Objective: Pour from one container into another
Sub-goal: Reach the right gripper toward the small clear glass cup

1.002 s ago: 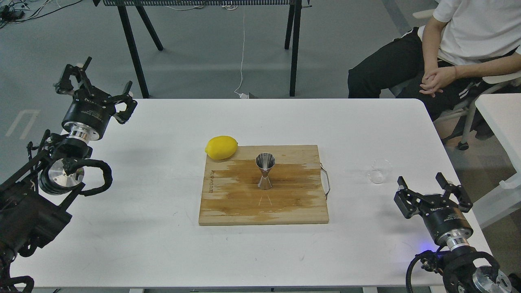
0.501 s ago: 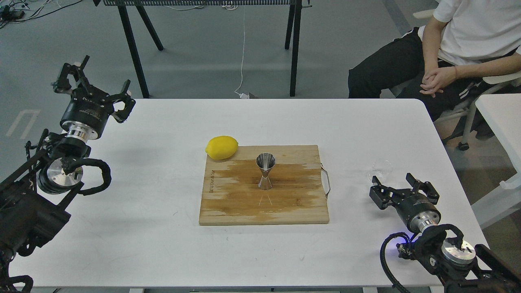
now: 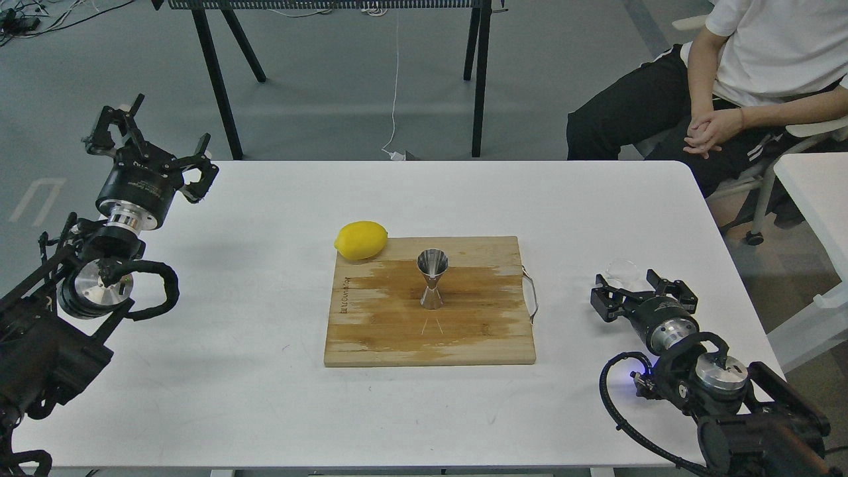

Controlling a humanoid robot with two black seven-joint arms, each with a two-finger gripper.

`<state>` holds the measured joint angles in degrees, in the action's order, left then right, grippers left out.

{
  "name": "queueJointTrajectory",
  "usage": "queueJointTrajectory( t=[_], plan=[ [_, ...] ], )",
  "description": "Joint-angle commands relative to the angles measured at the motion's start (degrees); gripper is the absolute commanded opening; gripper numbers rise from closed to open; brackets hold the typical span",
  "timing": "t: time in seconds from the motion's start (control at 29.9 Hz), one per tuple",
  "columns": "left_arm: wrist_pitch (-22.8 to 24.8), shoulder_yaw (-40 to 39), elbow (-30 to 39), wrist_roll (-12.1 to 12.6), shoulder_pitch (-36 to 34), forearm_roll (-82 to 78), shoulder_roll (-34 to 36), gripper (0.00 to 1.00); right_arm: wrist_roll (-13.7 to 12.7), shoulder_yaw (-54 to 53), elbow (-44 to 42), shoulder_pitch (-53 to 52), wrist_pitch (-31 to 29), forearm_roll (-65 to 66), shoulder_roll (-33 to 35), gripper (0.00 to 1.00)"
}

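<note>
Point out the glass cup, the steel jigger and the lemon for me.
glass cup (image 3: 621, 269), head view, on its clear rim.
steel jigger (image 3: 431, 286), head view, on its narrow waist.
lemon (image 3: 361, 240), head view, on the middle of its yellow skin.

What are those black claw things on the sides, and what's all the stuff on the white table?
This picture is taken from a robot's head, looking down at its own two arms. Each ends in a two-finger claw called a gripper. The left gripper waits open by the table's corner, holding nothing. The right gripper is open just beside a small clear glass cup. In the middle lies a wooden cutting board with a shiny steel jigger standing on it and a lemon at its corner. A person sits beyond.
</note>
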<state>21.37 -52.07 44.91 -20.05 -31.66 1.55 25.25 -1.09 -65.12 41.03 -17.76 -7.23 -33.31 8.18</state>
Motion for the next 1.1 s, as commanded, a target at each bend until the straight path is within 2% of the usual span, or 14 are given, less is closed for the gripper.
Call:
queueJointTrajectory(
  t=[0.0, 0.1, 0.37, 0.5, 0.67, 0.8, 0.9, 1.07],
  plan=[
    [-0.01, -0.05, -0.09, 0.01, -0.33, 0.03, 0.07, 1.00, -0.57, -0.01, -0.34, -0.35, 0.02, 0.00, -0.53, 0.59],
    [-0.10, -0.14, -0.09, 0.01, -0.34, 0.03, 0.07, 1.00, -2.68, -0.01, -0.25, -0.35, 0.02, 0.00, -0.80, 0.43],
    [-0.36, -0.14, -0.09, -0.26, -0.51, 0.03, 0.24, 1.00, -2.95, -0.10, 1.59, 0.18, 0.02, 0.00, -0.88, 0.38],
    [-0.45, -0.14, -0.09, -0.26, -0.51, 0.12, 0.68, 1.00, -2.95, -0.10, 9.30, 1.84, 0.54, 0.09, 0.52, 0.38],
    [-0.63, -0.14, -0.09, -0.52, -0.60, 0.12, 0.94, 1.00, -2.42, 0.08, 22.40, 2.55, 7.39, 1.31, 5.00, 0.36],
    [-0.54, -0.14, -0.09, -0.52, -0.60, 0.03, 0.94, 1.00, -2.42, -0.01, 30.32, 1.76, 14.77, 9.73, 4.83, 0.36],
    [-0.63, -0.22, -0.09, -0.52, -0.60, 0.12, 0.94, 1.00, -2.42, 0.16, 33.93, 0.27, 18.38, 15.45, 4.57, 0.36],
    [-0.54, -0.40, -0.09, -0.52, -0.60, 0.03, 1.03, 1.00, -2.34, 5.78, 34.29, -4.38, 21.90, 21.78, 2.02, 0.34]
  ],
)
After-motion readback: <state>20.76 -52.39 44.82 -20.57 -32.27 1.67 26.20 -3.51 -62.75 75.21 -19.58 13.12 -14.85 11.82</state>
